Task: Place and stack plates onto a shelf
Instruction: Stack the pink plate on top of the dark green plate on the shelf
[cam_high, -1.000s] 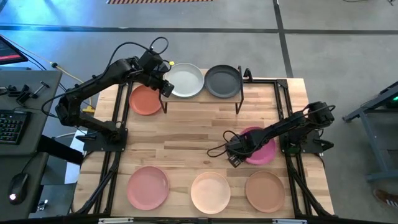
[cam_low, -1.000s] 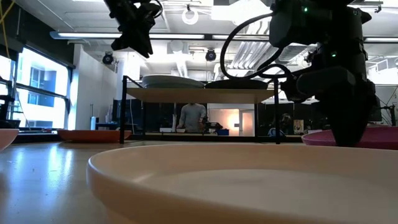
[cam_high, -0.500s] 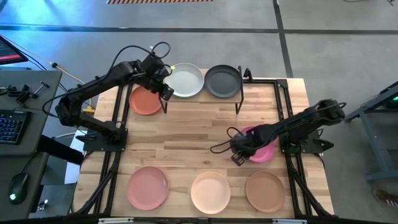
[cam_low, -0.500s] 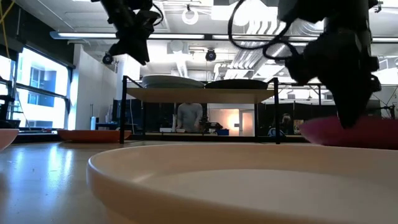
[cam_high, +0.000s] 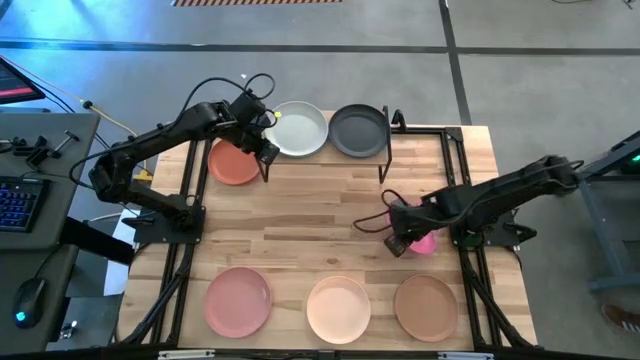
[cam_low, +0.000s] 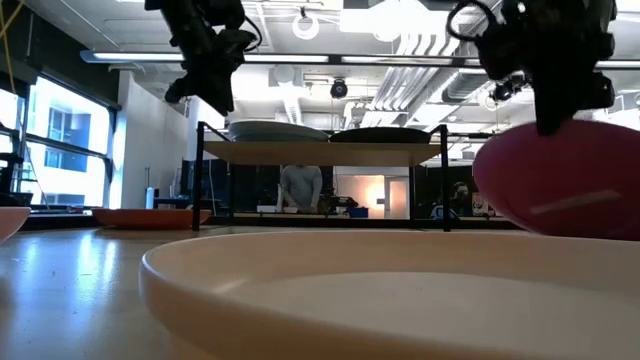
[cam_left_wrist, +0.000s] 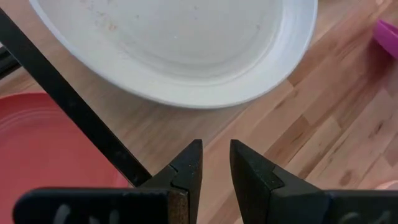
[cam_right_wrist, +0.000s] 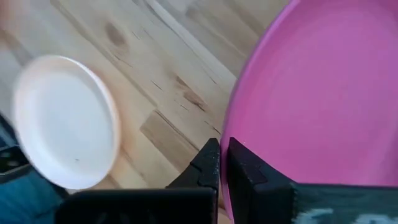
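- Gripping the rim of the magenta plate, the right gripper has its fingers pinched tight on the plate's edge; the plate hangs tilted above the right side of the table.
- The left gripper hovers at the shelf's near left corner, fingers parted by a narrow gap, holding nothing.
- On the shelf top sit the pale mint plate and, to its right, the dark grey plate.
- The orange plate lies on the table just left of the shelf.
- Along the near edge lie the pink plate, cream plate and tan-brown plate, left to right.
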